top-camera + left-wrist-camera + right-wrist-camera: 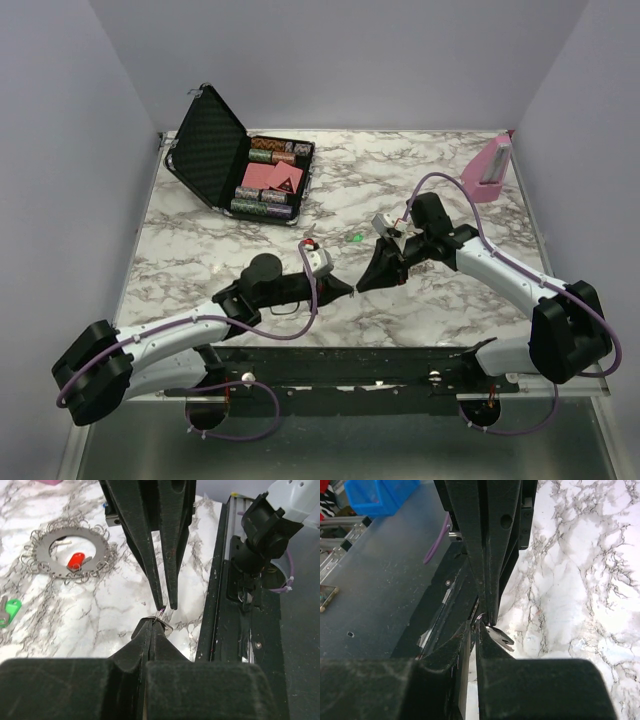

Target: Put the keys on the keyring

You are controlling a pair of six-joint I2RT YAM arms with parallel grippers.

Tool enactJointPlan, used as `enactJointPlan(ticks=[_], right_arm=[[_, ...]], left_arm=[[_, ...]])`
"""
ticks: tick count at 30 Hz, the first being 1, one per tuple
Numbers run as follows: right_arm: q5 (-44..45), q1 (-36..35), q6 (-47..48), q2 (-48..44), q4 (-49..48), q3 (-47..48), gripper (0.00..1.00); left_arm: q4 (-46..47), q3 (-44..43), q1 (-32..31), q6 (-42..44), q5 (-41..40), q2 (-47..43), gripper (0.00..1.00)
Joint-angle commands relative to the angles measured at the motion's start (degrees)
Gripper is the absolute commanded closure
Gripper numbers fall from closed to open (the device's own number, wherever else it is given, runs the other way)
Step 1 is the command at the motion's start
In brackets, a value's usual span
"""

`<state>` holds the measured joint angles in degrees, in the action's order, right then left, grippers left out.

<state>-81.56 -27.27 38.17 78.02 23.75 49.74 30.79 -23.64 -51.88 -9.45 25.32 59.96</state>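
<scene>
Both were meeting tip to tip over the tabletop a little forward of its middle. The right tool was slightly open and the left tool was squeezed closed, pinching one key, head colour hidden. The keyring lay flat well off, with a red key inside it and a green key nearby.

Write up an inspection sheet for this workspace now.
Surface: marble table, flat, veined pattern.
Job's things: keyring lying flat, red-headed key on it; green-headed key loose nearby; small metal key held at the gripper tips, head colour hidden.
Clutter: open black case of chips back left; pink stand back right.
Grippers: left gripper shut on that key, right gripper slightly open, tip to tip with it.
Cables: purple cables looping along both arms.
Surroundings: lilac walls on three sides.
</scene>
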Motion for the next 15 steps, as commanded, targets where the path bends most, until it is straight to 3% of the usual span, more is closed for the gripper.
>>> enactJointPlan(ticks=[1, 7, 15], right_arm=[[-2.1, 0.2, -0.4, -0.3, 0.6, 0.5, 0.81], [-0.2, 0.2, -1.9, -0.3, -0.2, 0.5, 0.67], [3.0, 0.2, -9.3, -0.5, -6.8, -0.8, 0.61]], left_arm=[[-11.3, -3.9, 0.2, 0.3, -3.2, -1.6, 1.00], [-20.3, -8.5, 0.2, 2.0, -3.1, -1.0, 1.00], [-27.1, -12.7, 0.1, 2.1, -3.3, 0.0, 1.00]])
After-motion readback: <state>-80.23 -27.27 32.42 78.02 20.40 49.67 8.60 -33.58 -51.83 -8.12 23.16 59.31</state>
